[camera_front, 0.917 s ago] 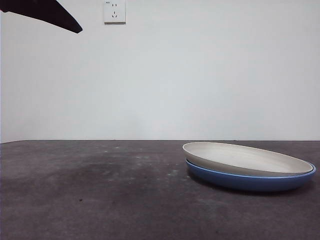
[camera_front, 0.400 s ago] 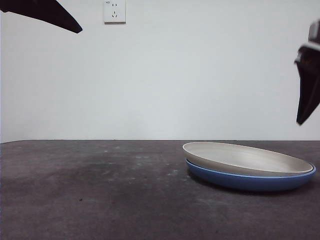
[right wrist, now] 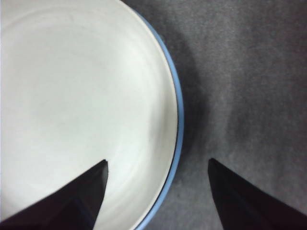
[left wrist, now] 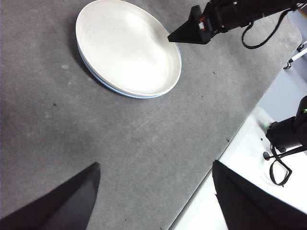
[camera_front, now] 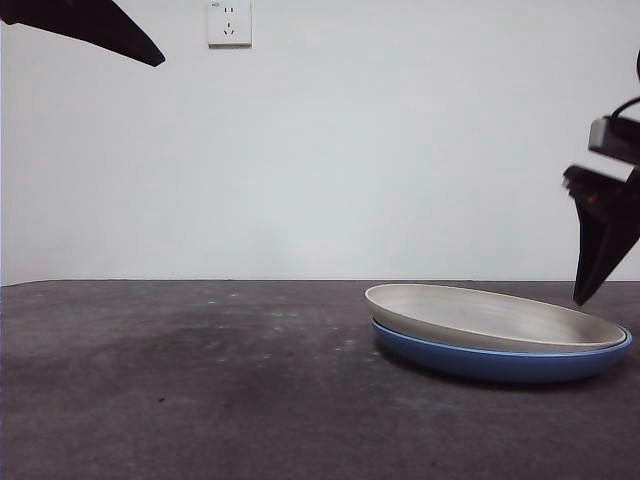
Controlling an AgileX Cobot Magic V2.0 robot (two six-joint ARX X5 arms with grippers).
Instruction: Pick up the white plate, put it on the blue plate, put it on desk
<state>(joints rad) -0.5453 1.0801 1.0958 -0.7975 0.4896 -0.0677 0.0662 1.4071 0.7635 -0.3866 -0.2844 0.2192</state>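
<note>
Rim of white plate [right wrist: 72, 96] on blue plate [right wrist: 178, 124] lies between spread right tool [right wrist: 156, 167] | left tool [left wrist: 156, 175] spread, well apart

no readable text, tiny mark on wall socket [camera_front: 229, 23] illegible

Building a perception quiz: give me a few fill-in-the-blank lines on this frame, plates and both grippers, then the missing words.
1. The white plate rests on top of the ____ plate.
2. The right gripper hangs above the stacked plates' rim with its jaws ____.
3. The blue plate sits directly on the dark grey ____.
4. The left gripper holds ____, away from the plates.

Missing words: blue; open; desk; nothing
</note>
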